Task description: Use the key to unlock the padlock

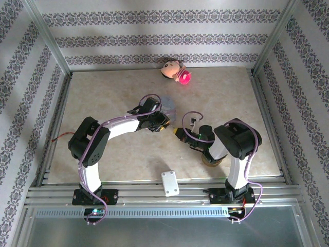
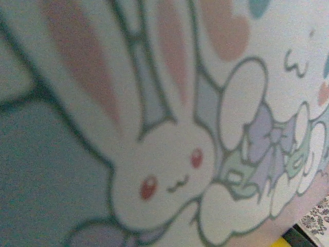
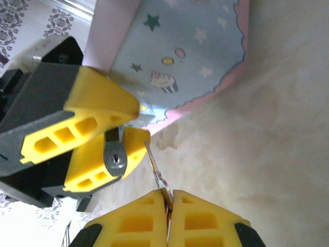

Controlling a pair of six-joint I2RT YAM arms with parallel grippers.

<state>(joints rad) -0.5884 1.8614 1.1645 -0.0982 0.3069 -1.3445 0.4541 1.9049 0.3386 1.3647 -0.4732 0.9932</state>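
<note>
The padlock (image 3: 114, 157) sat left of centre in my right wrist view, keyhole toward the camera, pinched between the yellow fingers of the left gripper (image 3: 134, 125). Just right of it the key (image 3: 156, 169) slanted upward, clamped in the pressed-together right gripper (image 3: 168, 198) at the bottom edge. The pale-blue tin (image 3: 195, 46) lay across the top, resting on the marbled table (image 3: 267, 154).

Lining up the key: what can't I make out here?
Right wrist view: shackle of the padlock, hidden by the left gripper.
Right wrist view: head of the key, buried in the right gripper.
Top view: padlock and key, too small to pick out.
Left wrist view: tin, blurred, too close.
</note>
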